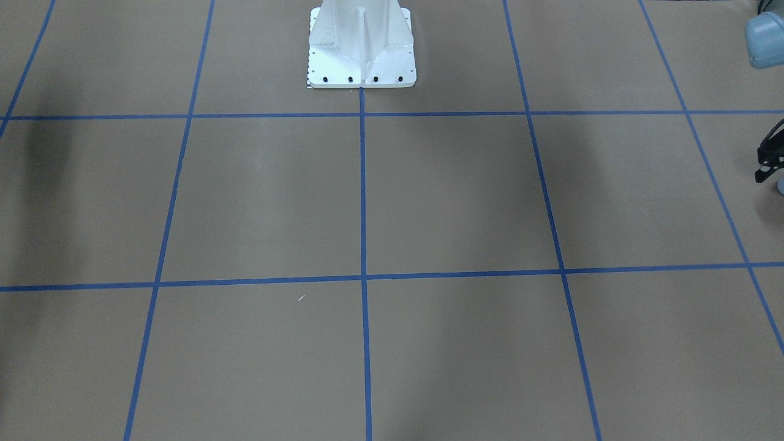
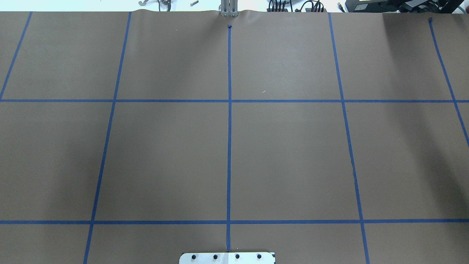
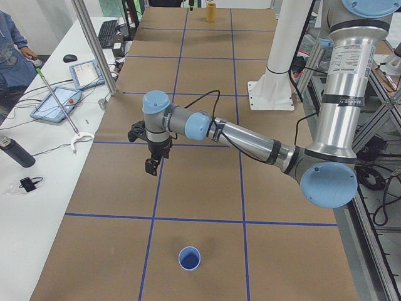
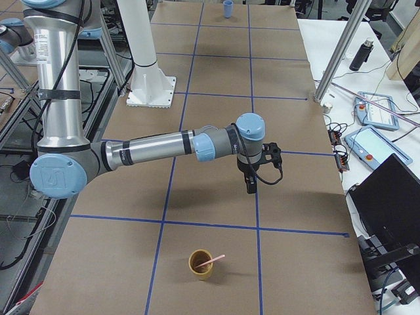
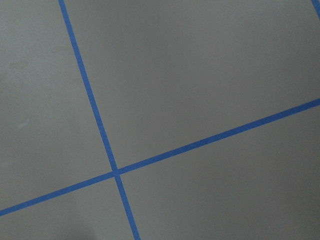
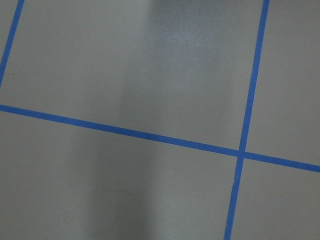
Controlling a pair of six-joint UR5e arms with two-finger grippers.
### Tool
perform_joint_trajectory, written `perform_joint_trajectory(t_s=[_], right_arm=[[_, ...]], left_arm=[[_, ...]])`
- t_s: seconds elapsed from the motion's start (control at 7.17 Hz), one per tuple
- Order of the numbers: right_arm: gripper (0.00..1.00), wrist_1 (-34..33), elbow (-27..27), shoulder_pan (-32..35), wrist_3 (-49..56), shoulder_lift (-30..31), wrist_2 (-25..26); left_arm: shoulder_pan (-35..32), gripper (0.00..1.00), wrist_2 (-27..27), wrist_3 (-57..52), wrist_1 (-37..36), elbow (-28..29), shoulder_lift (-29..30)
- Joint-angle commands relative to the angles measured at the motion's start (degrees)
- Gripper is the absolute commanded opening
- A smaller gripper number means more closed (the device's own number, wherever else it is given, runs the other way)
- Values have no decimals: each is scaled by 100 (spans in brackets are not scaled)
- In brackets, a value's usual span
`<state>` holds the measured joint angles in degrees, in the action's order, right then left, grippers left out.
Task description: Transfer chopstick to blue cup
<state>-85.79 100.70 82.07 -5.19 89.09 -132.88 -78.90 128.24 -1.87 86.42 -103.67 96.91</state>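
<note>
Exterior right view, contents: chopstick (image 4: 212, 261), pale pink, leaning in a tan cup (image 4: 200, 266) at lower centre of the frame, its upper end poking over the rim toward the right. Blue cup (image 4: 228, 8), upright at the top edge, well apart from the chopstick (in the exterior left view it stands at lower centre). Right gripper (image 4: 251, 186) hangs mid-frame above the brown table (image 4: 210, 118), fingers pointing down; left gripper (image 3: 151, 167) likewise. Jaws, left gripper: apart; right gripper: cannot tell whether apart or together
</note>
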Motion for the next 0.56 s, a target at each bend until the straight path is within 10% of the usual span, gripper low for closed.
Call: perform_joint_trajectory(t_s=[0.0,0.42], right_arm=[[100,-96,-16,38,273,11,8],[100,-70,-60,20,229,-50,34]], left_arm=[[6,98,113,142,354,-99,-179],[23,98,122,353,717,-19,-504]])
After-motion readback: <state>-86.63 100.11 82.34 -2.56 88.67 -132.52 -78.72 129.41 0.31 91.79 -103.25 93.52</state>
